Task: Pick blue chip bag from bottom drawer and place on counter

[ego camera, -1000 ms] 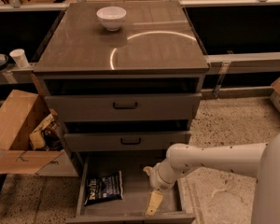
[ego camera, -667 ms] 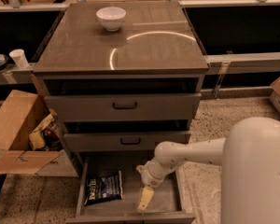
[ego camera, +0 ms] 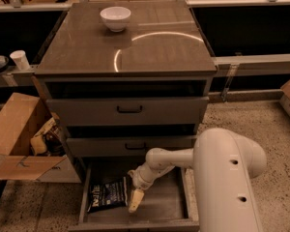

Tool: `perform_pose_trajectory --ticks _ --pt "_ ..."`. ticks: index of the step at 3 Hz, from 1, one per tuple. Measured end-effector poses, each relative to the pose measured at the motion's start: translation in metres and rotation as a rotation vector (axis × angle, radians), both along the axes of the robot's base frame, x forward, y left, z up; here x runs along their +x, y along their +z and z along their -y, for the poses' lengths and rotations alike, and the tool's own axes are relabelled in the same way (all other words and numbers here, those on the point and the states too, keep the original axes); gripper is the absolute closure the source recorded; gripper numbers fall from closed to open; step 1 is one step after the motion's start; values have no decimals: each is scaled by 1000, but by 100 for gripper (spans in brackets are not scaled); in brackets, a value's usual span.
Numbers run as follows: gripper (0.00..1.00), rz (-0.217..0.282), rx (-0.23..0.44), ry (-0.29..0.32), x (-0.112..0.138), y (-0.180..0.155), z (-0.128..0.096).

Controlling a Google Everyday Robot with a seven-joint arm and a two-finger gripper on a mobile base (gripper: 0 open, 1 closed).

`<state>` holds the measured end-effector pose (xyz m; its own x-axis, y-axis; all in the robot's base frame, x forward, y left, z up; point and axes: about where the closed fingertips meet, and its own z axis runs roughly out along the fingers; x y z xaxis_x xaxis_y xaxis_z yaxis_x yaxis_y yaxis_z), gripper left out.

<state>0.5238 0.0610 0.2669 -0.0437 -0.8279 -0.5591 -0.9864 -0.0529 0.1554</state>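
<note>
Three drawers are stacked in the grey cabinet beneath the table (ego camera: 154,52), a glossy grey-brown top that reflects a curved light streak. One white bowl (ego camera: 115,18) stands on the table near its rear edge, left of centre. The upper drawer (ego camera: 87,111) and the middle drawer (ego camera: 96,146) each carry a black handle on the front panel. The bottom drawer (ego camera: 169,202) is pulled out toward the camera, with its flat grey floor exposed. The blue chip bag (ego camera: 108,195) lies flat on that floor in the left half of the bottom drawer, its white lettering facing up. The arm (ego camera: 169,158) extends from the robot's pale body (ego camera: 227,178) at lower right, running leftward and then down into the bottom drawer. The pincer (ego camera: 135,199) is inside the bottom drawer, pointing downward at the right edge of the blue chip bag. Whether it touches the bag or sits just beside it cannot be determined. The pincer is open. An open cardboard box (ego camera: 14,124) rests on the speckled floor (ego camera: 251,120) to the left of the cabinet, with loose items inside it. A paper cup (ego camera: 20,60) stands on a ledge further back on the left.
</note>
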Motion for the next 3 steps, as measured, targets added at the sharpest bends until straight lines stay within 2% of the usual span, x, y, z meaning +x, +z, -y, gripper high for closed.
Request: perform_pose_trajectory --ticks 2,3 --pt "0 32 125 -25 31 -74 -52" --pt "0 50 168 -48 41 -105 -70"
